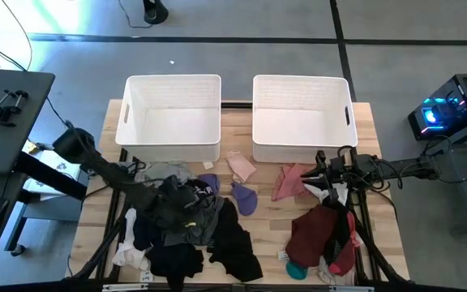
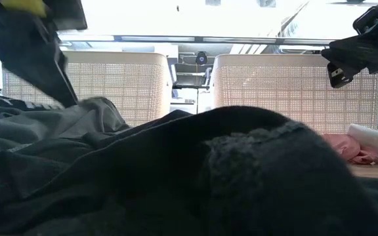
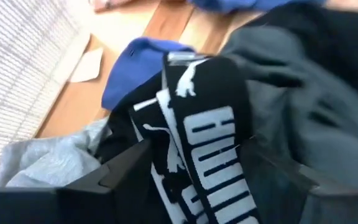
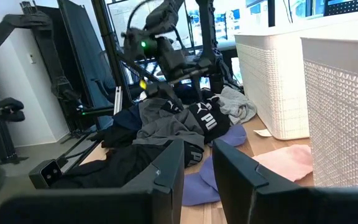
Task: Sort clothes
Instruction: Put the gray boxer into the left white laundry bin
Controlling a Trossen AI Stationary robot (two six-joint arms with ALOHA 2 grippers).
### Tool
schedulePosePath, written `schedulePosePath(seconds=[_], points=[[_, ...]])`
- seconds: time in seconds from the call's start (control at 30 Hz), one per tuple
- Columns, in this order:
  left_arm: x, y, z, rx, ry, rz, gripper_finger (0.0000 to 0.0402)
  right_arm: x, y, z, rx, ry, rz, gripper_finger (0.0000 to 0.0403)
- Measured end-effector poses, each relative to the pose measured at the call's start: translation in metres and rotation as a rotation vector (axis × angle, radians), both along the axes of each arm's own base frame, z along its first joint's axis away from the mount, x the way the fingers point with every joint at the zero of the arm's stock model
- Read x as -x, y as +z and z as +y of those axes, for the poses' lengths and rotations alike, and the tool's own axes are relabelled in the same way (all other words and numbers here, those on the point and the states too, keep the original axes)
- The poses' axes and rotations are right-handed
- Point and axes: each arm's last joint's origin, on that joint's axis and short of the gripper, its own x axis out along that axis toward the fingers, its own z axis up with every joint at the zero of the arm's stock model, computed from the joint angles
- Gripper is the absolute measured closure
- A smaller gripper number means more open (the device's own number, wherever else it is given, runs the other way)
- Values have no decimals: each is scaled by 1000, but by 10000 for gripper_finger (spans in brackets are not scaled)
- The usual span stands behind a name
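Note:
A heap of dark clothes [image 1: 189, 231] in black, grey and navy lies on the table's near left. My left gripper [image 1: 173, 203] is low over it, open. Its fingers stand on either side of a black waistband with white lettering [image 3: 207, 137]. My right gripper [image 1: 321, 166] hangs open and empty above the table, over a pink garment [image 1: 290, 182] and a white one [image 1: 335, 193]. It also shows raised in the low view [image 2: 338, 71]. A maroon and pink heap [image 1: 323, 231] lies at the near right. My left gripper has the black waistband [image 3: 185, 155] running between its two spread fingers, which come slanting down from above. I cannot tell whether either finger touches it. The waistband lies on the grey and black clothes of the heap.
Two white bins [image 1: 173, 150] [image 1: 298, 152] stand side by side at the far edge. A pale pink piece [image 1: 240, 166] and a purple piece [image 1: 244, 199] lie on bare wood between the heaps. A teal piece [image 1: 296, 269] lies at the near edge.

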Motion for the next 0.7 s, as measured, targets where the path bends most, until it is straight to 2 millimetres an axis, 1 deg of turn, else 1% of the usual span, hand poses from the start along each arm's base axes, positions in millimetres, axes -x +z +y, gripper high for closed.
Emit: schedulePosePath(seconds=[0.07,0.13,0.23,0.33,0.43,0.47,0.5,0.53,0.6,0.7], points=[[-8,-11,1,-16,-15,40,165,0,0,0,0,0,0,330],[-15,-21,0,-22,-51,60,172,0,0,0,0,0,0,330],[-25,-32,0,-20,-88,72,202,0,0,0,0,0,0,330],[-30,-37,3,-33,-112,88,257,0,0,0,0,0,0,330],[-32,-33,6,-45,-140,98,338,0,0,0,0,0,0,330],[-32,-29,7,-49,-152,97,366,0,0,0,0,0,0,330],[-33,-23,7,-53,-166,88,382,0,0,0,0,0,0,330],[-33,-14,7,-59,-172,69,388,0,0,0,0,0,0,330],[-33,10,8,-92,-175,17,382,0,0,0,0,0,0,330],[-28,54,9,-162,-187,-86,385,0,0,0,0,0,0,330]])
